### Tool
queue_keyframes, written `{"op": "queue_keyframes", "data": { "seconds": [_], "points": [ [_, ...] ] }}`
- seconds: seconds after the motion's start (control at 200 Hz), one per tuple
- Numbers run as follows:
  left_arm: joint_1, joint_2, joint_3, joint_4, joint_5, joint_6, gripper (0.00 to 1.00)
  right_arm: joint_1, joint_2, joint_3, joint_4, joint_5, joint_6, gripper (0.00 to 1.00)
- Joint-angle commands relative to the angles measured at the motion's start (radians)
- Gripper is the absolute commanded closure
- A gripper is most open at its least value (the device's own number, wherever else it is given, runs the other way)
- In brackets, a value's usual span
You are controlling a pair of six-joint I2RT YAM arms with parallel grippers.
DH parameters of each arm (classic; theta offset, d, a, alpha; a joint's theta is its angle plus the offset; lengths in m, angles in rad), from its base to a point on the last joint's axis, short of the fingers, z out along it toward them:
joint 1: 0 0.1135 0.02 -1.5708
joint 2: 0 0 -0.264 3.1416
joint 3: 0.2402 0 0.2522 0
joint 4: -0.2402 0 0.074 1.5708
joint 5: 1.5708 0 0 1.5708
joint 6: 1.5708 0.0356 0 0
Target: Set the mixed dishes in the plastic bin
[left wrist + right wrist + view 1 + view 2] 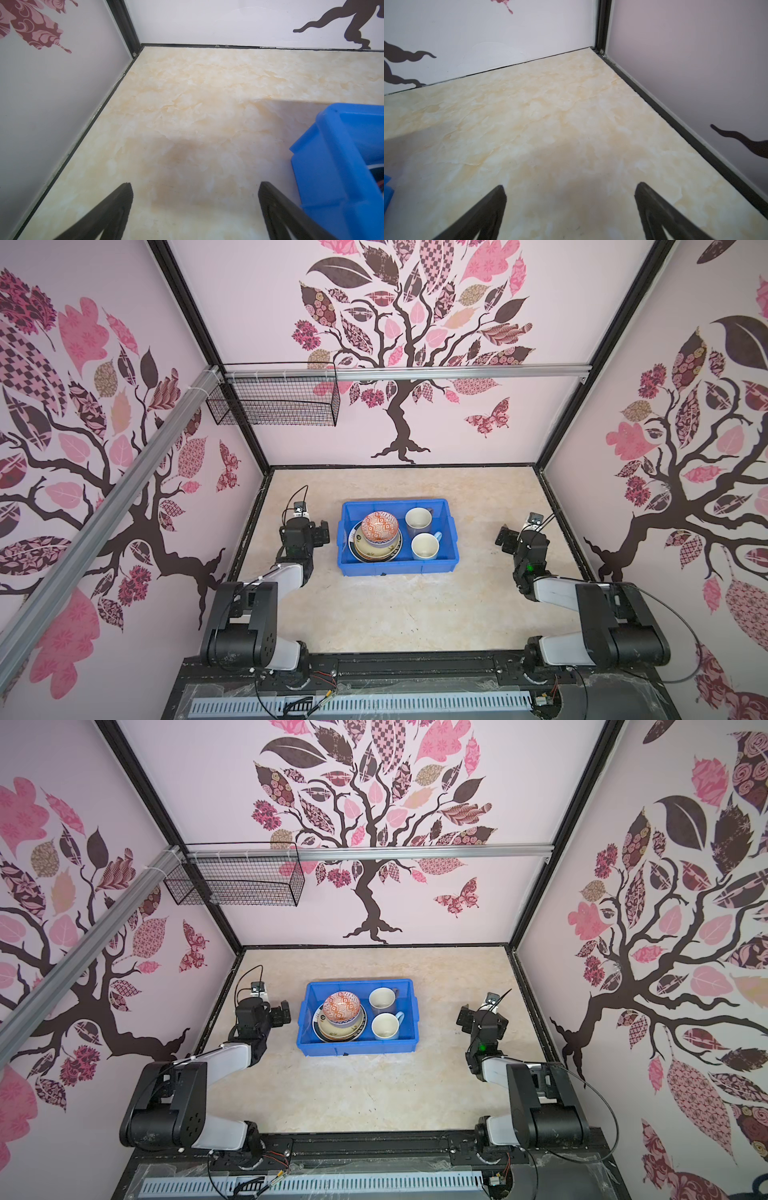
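In both top views the plastic bin (398,567) (357,1047) sits mid-table, bright blue, with the mixed dishes in it. An orange-white patterned bowl (379,526) (341,1006) rests tilted on a stack of plates (376,552) (338,1033) in its left half. Two mugs (419,519) (424,546) stand upright in its right half. My left gripper (319,533) (195,183) hovers open just left of the bin, over bare table. My right gripper (505,540) (570,184) is open too, well right of the bin, with nothing between its fingers.
A black wire basket (274,402) hangs from the aluminium rail (415,373) at the back left, high above the table. Patterned walls close in the table on three sides. The left wrist view shows the bin's corner (332,145) beside one finger.
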Motion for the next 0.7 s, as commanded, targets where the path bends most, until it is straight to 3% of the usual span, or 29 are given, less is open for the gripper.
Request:
{"op": "queue_keyframes", "data": {
  "seconds": [0.0, 0.08, 0.23, 0.595, 0.695],
  "points": [
    [0.011, 0.032, -0.042, 0.157, 0.047, 0.013, 0.02, -0.001, 0.072, 0.054, 0.081, -0.157, -0.049, 0.01],
    [0.03, 0.085, -0.076, 0.284, 0.048, -0.008, 0.02, -0.002, 0.092, -0.003, 0.222, -0.186, -0.063, 0.0],
    [0.06, 0.084, -0.081, 0.283, 0.122, -0.023, 0.02, -0.003, 0.123, -0.069, 0.366, -0.228, -0.079, 0.0],
    [0.057, 0.07, -0.084, 0.263, 0.121, -0.015, 0.01, -0.001, 0.099, -0.068, 0.322, -0.225, -0.079, 0.01],
    [0.025, 0.067, -0.094, 0.277, 0.047, -0.004, 0.01, 0.001, 0.094, -0.066, 0.312, -0.222, -0.079, 0.0]
  ]
}}
